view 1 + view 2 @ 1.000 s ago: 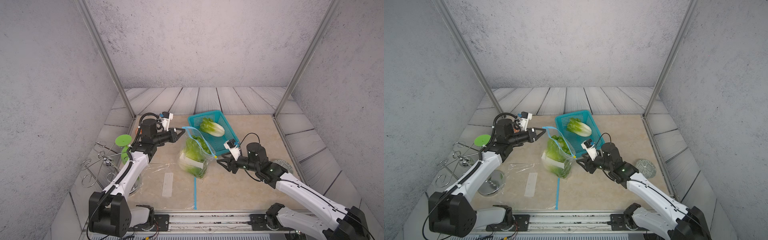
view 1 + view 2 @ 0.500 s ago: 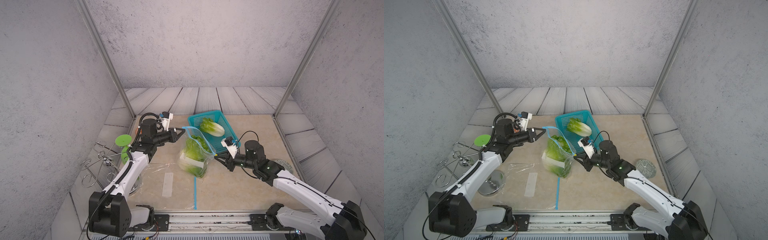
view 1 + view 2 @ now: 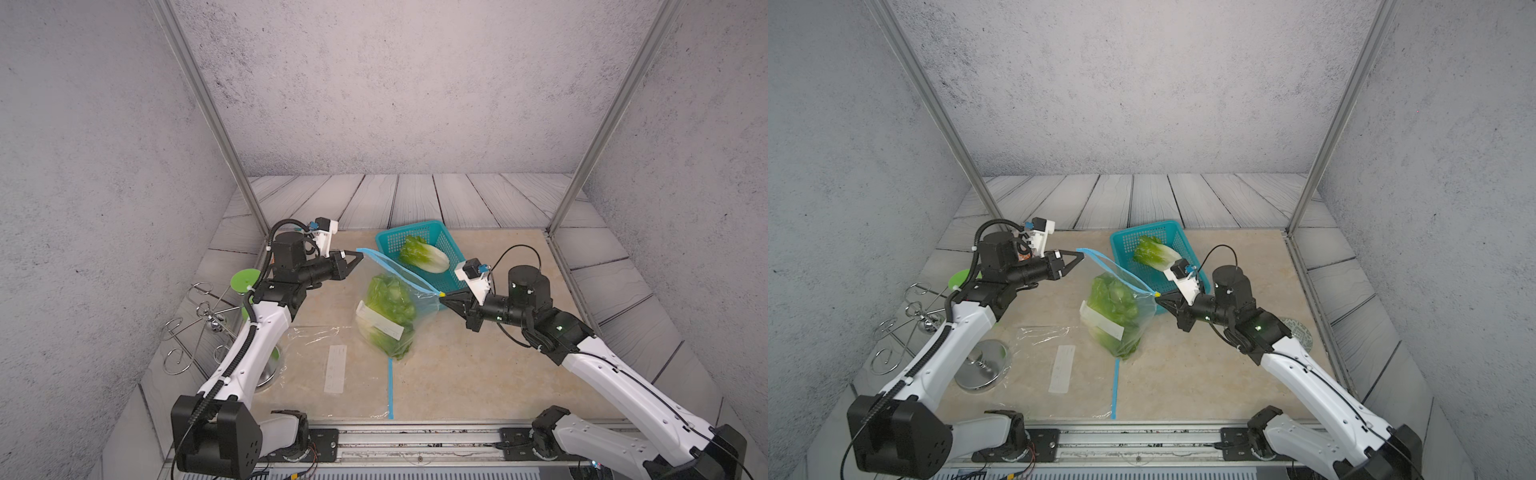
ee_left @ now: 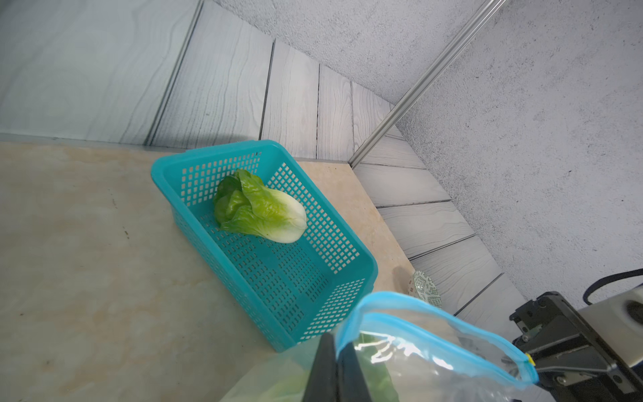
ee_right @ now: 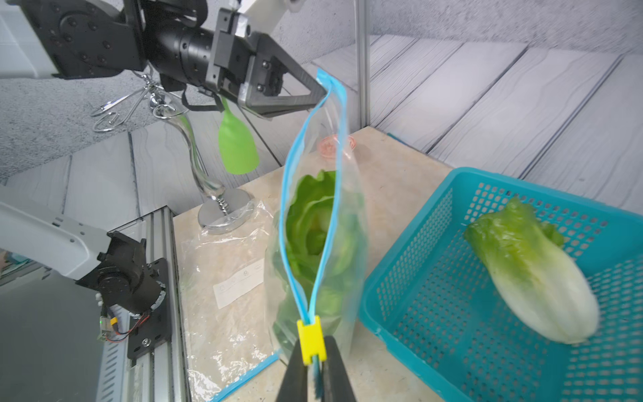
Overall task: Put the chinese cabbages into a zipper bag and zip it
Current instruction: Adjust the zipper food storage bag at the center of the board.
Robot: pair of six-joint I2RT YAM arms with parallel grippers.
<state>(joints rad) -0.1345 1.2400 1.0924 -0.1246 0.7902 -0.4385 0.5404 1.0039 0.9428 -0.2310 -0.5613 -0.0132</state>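
Observation:
The clear zipper bag (image 3: 390,320) with a blue zip strip hangs stretched between both grippers, its bottom on the table. Green chinese cabbages (image 5: 313,222) show inside it; how many I cannot tell. The mouth gapes, the two blue strips apart. My left gripper (image 3: 360,254) (image 4: 335,343) is shut on one end of the strip. My right gripper (image 3: 444,296) (image 5: 313,351) is shut on the other end, just behind the yellow slider (image 5: 310,339). One more chinese cabbage (image 3: 424,259) (image 4: 261,209) lies in the teal basket (image 3: 386,241), behind the bag.
A second, empty zipper bag (image 3: 332,365) lies flat at the front left of the table. A green goblet (image 3: 245,280) hangs on a wire rack (image 3: 199,320) at the left edge. A round patterned bowl (image 3: 1293,332) lies under my right arm.
My right gripper rose to the bag's near end and closed on the zip strip by the yellow slider. The left gripper held the bag's other end throughout.

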